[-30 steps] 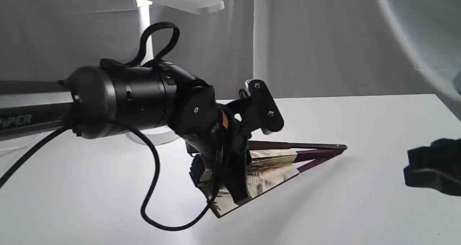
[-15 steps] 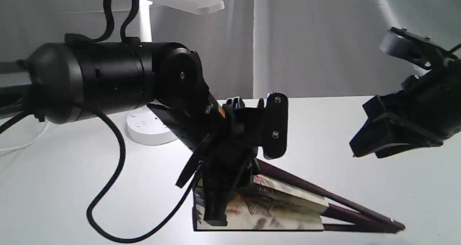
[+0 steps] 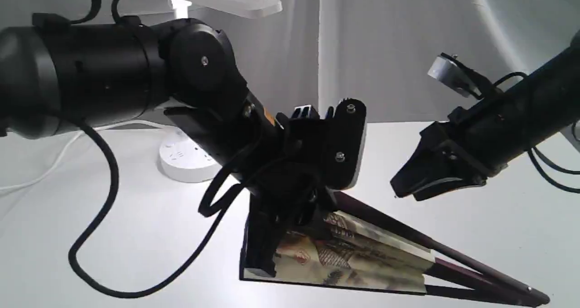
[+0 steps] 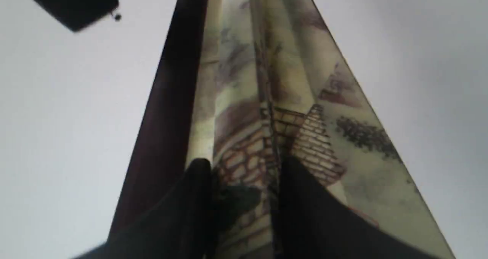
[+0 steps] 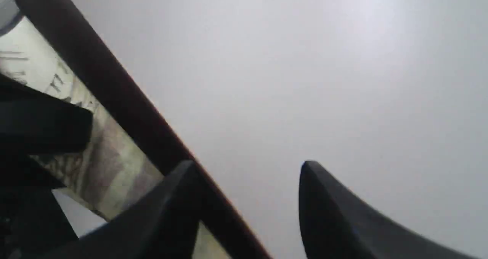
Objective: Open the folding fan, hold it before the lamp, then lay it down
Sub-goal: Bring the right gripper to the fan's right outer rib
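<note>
Pleats of the folding fan [image 3: 362,258] stand partly spread, low over the near middle of the white surface [image 3: 149,217]. The fan's wide paper end points left and its dark ribs run to a pivot at the near right. Whether its lower edge touches the surface cannot be told. The painted side faces the exterior camera and shows brick walls and small red marks on cream paper.

The left pincer [image 3: 262,265] reaches down from the big black arm on the left and is clamped on the fan's wide end. In the left wrist view the left pincer [image 4: 244,167] has its two dark fingers [image 4: 190,202] pressed on a few folded pleats of the folding fan [image 4: 289,99], with a maroon guard beside them.

The right pincer [image 3: 401,191] hangs above the fan's ribs on the right, clear of them in the exterior view. In the right wrist view its fingers [image 5: 328,205] stand apart and hold nothing. The right pincer [image 5: 248,167] has one finger overlapping the fan's dark guard [image 5: 114,87] in that picture, and contact cannot be judged there.

The lamp [image 3: 226,0] stands at the far left behind the left arm, its flat head high and its round base on the surface.
</note>
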You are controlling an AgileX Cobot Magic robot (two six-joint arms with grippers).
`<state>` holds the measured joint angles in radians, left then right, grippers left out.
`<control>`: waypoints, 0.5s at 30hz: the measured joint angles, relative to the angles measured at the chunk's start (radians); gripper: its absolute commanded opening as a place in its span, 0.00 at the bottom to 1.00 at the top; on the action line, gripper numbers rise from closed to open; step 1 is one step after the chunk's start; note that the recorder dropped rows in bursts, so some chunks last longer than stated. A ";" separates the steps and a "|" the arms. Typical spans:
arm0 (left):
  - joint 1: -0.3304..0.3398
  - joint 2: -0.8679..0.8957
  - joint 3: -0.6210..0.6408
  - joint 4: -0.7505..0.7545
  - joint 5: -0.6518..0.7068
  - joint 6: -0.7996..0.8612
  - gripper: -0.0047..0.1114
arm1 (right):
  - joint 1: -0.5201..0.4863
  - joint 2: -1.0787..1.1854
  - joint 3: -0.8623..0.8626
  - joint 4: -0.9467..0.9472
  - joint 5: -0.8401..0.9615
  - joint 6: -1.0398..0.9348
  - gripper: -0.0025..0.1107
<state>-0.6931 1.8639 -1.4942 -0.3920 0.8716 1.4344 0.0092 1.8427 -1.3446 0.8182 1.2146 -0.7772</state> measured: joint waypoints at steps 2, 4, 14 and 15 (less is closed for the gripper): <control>0.016 0.000 0.000 -0.044 0.006 0.038 0.04 | 0.000 0.023 0.000 0.048 0.002 -0.039 0.40; 0.041 0.000 0.000 -0.105 0.010 0.092 0.04 | 0.000 0.041 0.000 0.100 0.002 -0.076 0.40; 0.130 0.000 0.000 -0.198 0.010 0.233 0.04 | 0.000 0.086 -0.001 0.236 0.002 -0.154 0.40; 0.134 0.000 0.000 -0.199 0.010 0.238 0.04 | 0.000 0.087 -0.001 0.247 0.002 -0.164 0.40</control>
<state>-0.5588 1.8639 -1.4942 -0.5911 0.8818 1.6719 0.0092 1.9301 -1.3452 1.0654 1.2164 -0.9409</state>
